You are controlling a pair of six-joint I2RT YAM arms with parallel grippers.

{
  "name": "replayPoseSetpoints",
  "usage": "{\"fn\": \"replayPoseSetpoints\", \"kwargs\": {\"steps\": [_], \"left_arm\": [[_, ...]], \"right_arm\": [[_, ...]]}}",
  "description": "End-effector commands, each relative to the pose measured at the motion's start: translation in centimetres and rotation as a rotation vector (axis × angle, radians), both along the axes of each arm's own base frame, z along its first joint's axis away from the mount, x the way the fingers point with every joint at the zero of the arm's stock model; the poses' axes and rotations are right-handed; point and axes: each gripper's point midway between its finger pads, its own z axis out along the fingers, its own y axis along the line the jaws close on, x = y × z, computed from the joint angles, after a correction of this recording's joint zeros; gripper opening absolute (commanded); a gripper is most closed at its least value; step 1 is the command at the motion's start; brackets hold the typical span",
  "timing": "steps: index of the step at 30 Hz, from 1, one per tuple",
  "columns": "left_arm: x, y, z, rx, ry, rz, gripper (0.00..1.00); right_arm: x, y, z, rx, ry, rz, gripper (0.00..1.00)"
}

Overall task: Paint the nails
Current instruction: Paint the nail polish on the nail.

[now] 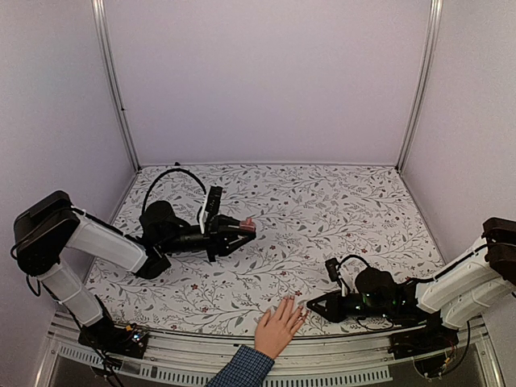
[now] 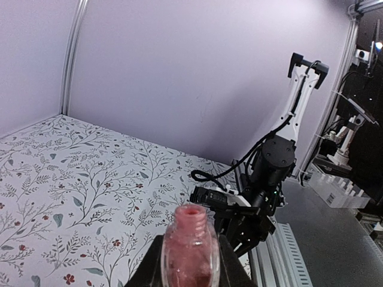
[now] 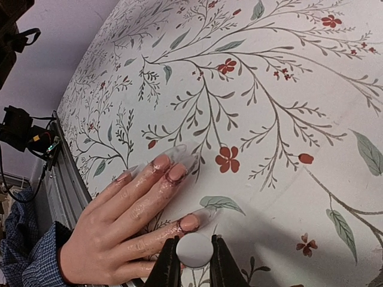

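Observation:
A light-skinned hand [image 1: 278, 326] with a blue checked cuff [image 1: 242, 369] lies flat at the table's near edge. In the right wrist view its nails [image 3: 176, 173] look pink, with long clear tips and polish smeared on the skin. My right gripper [image 1: 318, 305] is shut on the white brush cap [image 3: 194, 250], right beside the nearest finger's nail [image 3: 190, 222]; the brush itself is hidden under the cap. My left gripper [image 1: 242, 228] is shut on the open pink bottle [image 2: 190, 248] and holds it above the table's left middle.
The floral tablecloth [image 1: 322, 210] covers the table. White walls with metal posts [image 1: 113, 81] enclose it. The metal front rail [image 1: 339, 367] runs under the hand's wrist. The right arm [image 2: 266, 179] shows in the left wrist view.

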Motion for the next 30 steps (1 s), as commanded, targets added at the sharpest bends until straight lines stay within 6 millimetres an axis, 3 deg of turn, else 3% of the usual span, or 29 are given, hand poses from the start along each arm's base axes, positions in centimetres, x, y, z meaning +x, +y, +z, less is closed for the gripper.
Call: {"fn": "replayPoseSetpoints", "kwargs": {"steps": [1,17,30], "left_arm": [[0.4,0.3,0.4,-0.021,-0.013,0.004,0.00],[0.4,0.3,0.3,-0.022,-0.008,0.003,0.00],[0.4,0.3,0.2,-0.025,-0.004,0.003,0.00]], "right_arm": [[0.5,0.1,0.3,-0.001,-0.008,-0.033,0.00],[0.3,-0.5,1.4,0.055,-0.036,-0.035,0.00],[-0.4,0.2,2.2,0.080,-0.064,0.020,0.00]]}}
